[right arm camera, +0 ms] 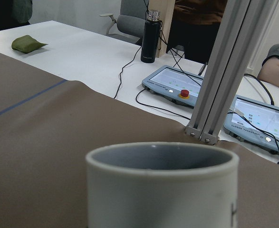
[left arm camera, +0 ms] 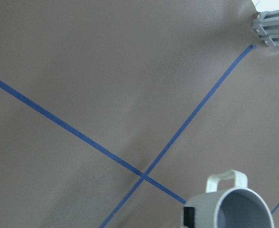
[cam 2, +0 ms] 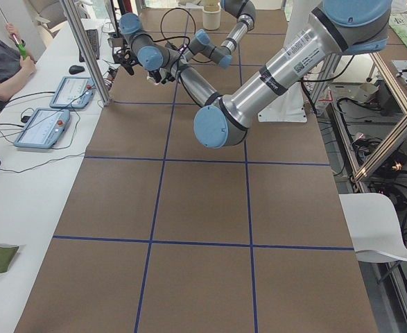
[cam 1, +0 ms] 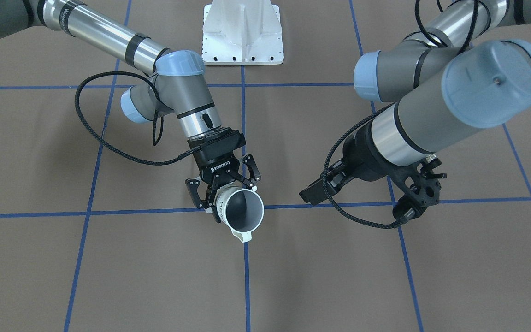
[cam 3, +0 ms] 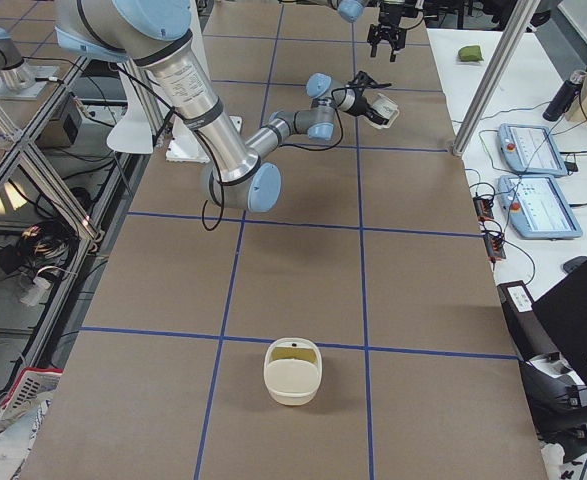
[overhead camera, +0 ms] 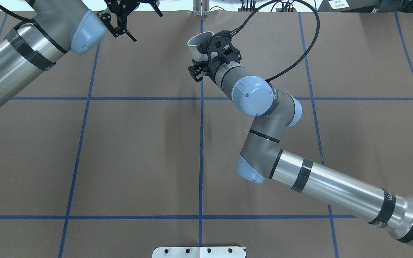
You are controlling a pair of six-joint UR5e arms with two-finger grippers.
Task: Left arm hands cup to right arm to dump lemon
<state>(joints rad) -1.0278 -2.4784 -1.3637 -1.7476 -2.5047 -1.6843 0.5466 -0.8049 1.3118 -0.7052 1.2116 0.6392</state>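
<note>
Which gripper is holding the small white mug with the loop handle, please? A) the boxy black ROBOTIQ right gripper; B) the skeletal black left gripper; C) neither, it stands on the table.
A: the boxy black ROBOTIQ right gripper clamps the small white mug, while the skeletal black left gripper hangs apart, empty.

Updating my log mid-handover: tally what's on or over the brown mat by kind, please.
Cups: 1, the white cup, held by the right gripper
Grippers: 2, the right gripper and the left gripper, which holds nothing
Cream tubs: 1, the cream tub
White mounting plates: 1, the white mounting plate
Total: 5
</note>
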